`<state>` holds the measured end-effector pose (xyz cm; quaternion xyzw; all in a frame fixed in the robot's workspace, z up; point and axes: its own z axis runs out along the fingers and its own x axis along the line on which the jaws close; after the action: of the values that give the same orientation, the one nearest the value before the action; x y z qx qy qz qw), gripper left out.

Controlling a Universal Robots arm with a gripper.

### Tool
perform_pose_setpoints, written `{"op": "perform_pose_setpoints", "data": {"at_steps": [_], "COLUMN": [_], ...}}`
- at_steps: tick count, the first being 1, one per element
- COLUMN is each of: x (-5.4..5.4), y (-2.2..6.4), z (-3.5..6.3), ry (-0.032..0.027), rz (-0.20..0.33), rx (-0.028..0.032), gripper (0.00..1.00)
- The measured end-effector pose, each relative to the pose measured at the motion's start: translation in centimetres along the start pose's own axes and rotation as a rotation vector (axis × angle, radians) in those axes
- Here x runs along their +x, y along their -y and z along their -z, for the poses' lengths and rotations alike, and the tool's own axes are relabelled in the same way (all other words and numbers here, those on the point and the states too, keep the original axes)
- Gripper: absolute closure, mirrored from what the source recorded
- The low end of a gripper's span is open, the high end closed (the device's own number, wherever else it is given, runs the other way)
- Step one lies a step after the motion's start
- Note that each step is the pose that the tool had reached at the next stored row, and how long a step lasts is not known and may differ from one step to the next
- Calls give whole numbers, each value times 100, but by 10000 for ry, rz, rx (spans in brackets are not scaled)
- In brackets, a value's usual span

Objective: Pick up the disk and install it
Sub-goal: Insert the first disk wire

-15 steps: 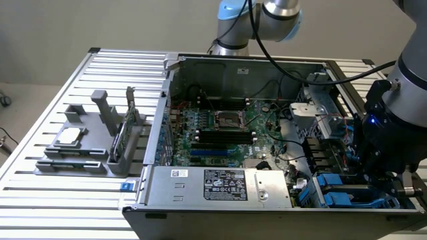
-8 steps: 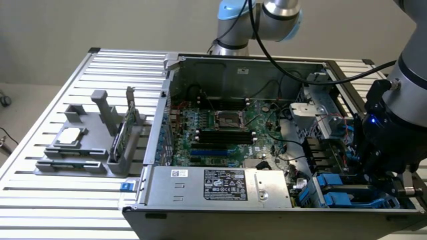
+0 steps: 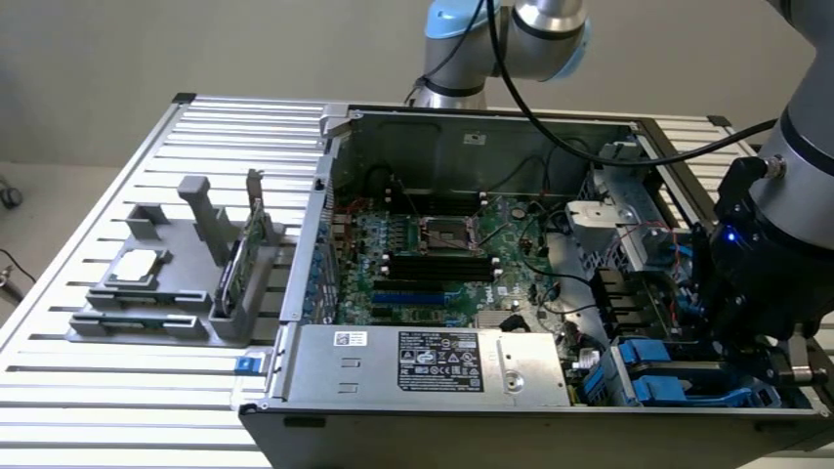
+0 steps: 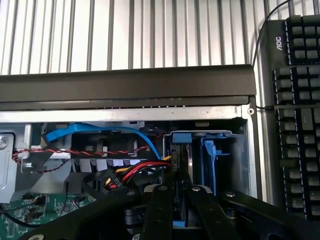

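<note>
In the wrist view the disk (image 4: 182, 159) stands on edge inside the drive bay (image 4: 239, 150) at the corner of the open computer case. Its blue frame (image 4: 181, 137) caps the far end and a thin silver edge runs back toward me. My gripper (image 4: 179, 205) is shut on the disk's near end, with one black finger (image 4: 159, 210) on each side and a bit of blue showing between them. In the exterior view my gripper (image 3: 778, 357) reaches down into the case's front corner on the exterior view's right, beside blue drive carriers (image 3: 654, 358).
A second blue carrier (image 4: 210, 159) sits in the adjoining slot. Red, yellow and blue cables (image 4: 131, 171) crowd the bay's other side. A black keyboard (image 4: 296, 105) lies outside the case. The power supply (image 3: 431, 362), the motherboard (image 3: 431, 249) and a grey parts fixture (image 3: 150, 288) lie toward the exterior view's left.
</note>
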<state>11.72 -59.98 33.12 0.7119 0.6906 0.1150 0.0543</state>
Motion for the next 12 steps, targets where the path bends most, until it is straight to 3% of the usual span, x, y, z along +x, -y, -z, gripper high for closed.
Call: {"op": "perform_pose_setpoints", "data": {"at_steps": [9, 11, 12], "x": [-3, -2, 1], "y": [7, 4, -3], "z": [-32, -23, 3], "ry": [1, -17, -14], "rz": [1, -2, -1], "rx": [0, -1, -1], "gripper": [83, 82, 76]}}
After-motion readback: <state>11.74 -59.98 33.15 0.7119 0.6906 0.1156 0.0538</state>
